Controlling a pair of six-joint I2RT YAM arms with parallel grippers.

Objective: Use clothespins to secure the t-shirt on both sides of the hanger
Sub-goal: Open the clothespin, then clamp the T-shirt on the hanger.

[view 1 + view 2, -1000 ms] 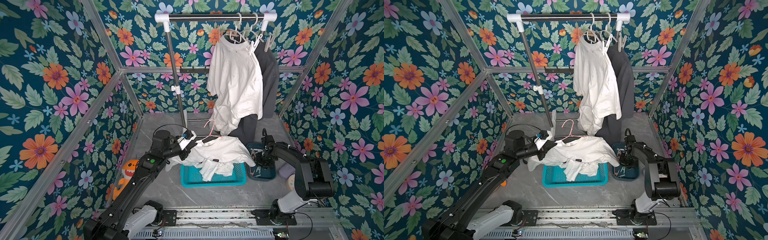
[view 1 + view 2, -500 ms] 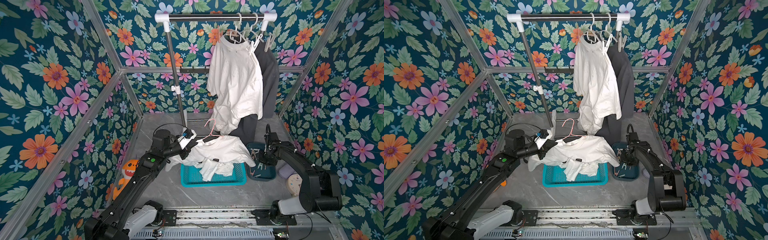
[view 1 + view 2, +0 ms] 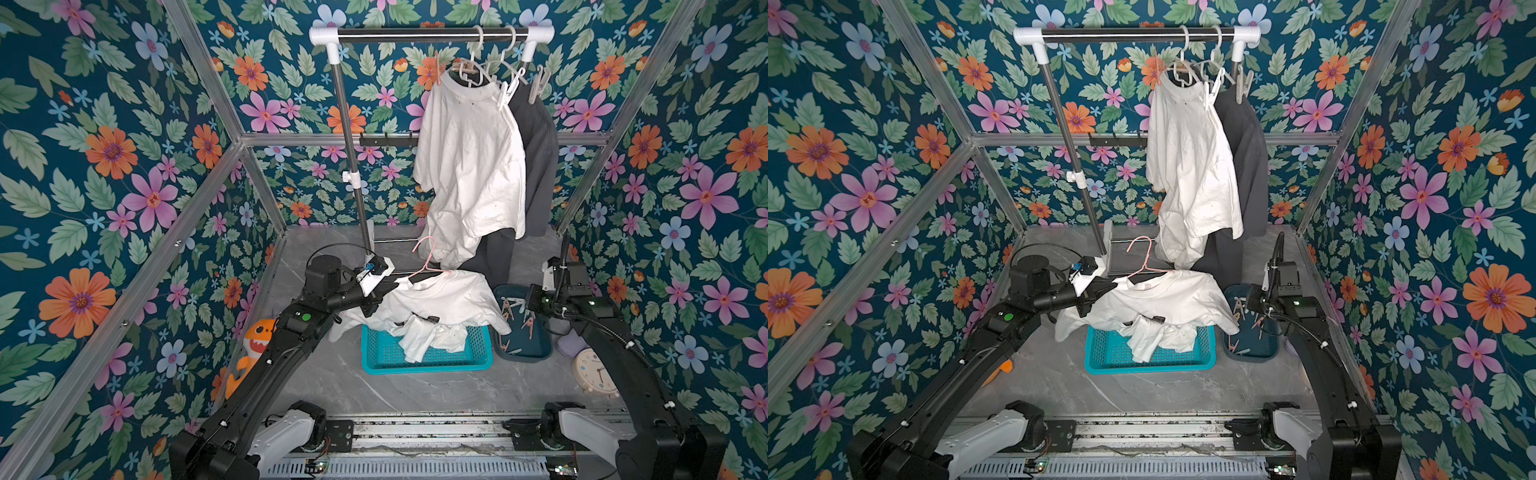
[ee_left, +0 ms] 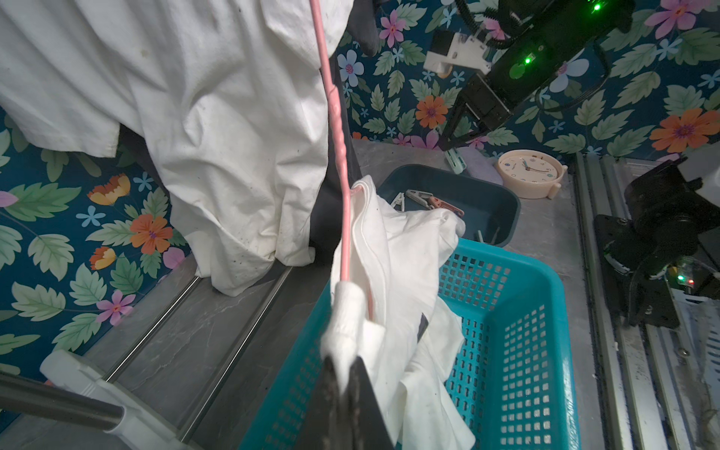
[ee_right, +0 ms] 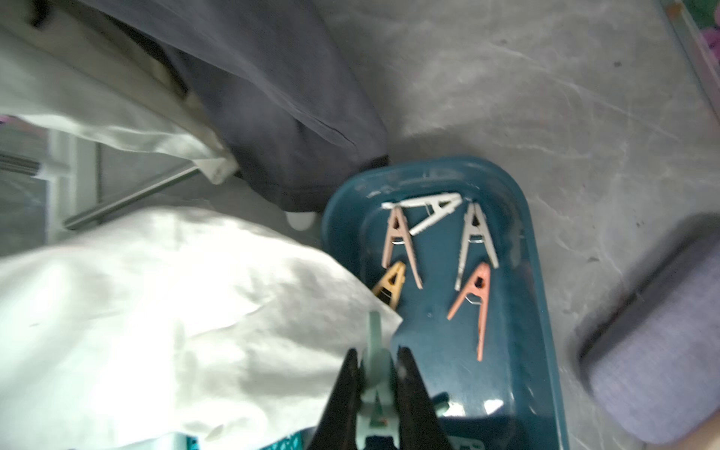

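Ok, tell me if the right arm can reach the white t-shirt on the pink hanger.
Likely yes: the right tool, shut on a mint green plastic clothespin, is beside the draped edge of the white cloth t-shirt, nothing between.

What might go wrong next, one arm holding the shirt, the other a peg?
The mint clothespin could twist or slip out of the right gripper and drop into the tray. The left gripper pinches one end of the t-shirt on the pink hanger; cloth sagging into the basket might drag it off.
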